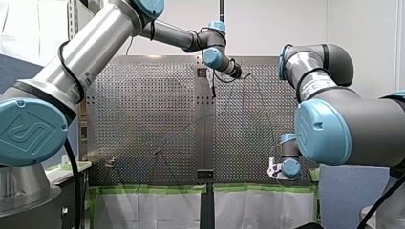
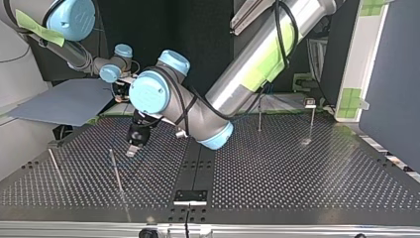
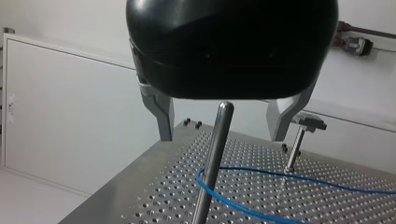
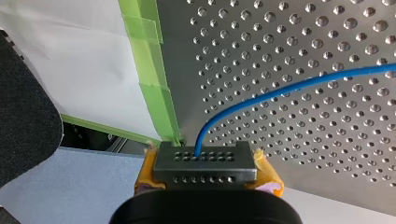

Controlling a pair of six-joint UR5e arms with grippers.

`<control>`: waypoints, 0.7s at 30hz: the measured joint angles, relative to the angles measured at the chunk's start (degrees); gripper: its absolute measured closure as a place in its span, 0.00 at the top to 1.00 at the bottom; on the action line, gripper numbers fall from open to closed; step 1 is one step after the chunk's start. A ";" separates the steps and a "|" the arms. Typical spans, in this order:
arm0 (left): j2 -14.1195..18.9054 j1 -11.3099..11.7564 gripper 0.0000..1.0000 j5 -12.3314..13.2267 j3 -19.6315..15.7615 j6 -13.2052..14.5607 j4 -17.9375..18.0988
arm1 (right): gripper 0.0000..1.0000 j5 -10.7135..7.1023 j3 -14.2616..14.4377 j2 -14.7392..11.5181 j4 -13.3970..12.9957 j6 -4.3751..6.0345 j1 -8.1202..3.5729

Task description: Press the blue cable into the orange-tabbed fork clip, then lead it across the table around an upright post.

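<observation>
In the left wrist view my left gripper (image 3: pixel 220 135) is open, its metal fingers (image 3: pixel 159 116) standing either side of the top of an upright post (image 3: pixel 212 168). The blue cable (image 3: pixel 252 170) loops around that post partway up, above the table. In the top view the same gripper (image 2: pixel 132 148) hangs beside a slanted post (image 2: pixel 117 173). My right gripper (image 4: pixel 205 158), with yellow pads, is shut on a small metal block that the blue cable (image 4: pixel 280 91) runs into, at the table's edge. In the front view it sits low at the right (image 1: pixel 276 169). The orange-tabbed clip (image 1: pixel 111 163) stands at the front view's lower left.
A second post with a clip head (image 3: pixel 299 140) stands beyond the looped cable. More posts (image 2: pixel 259 116) (image 2: pixel 55 166) rise from the perforated table (image 2: pixel 297 178). Green tape (image 4: pixel 154 79) lines the table edge by my right gripper. A black strip (image 1: pixel 205 143) runs down the table's middle.
</observation>
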 joint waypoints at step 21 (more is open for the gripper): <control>0.00 -0.34 0.98 -1.68 0.02 1.72 -1.57 | 0.00 0.00 0.01 0.00 0.26 0.19 0.00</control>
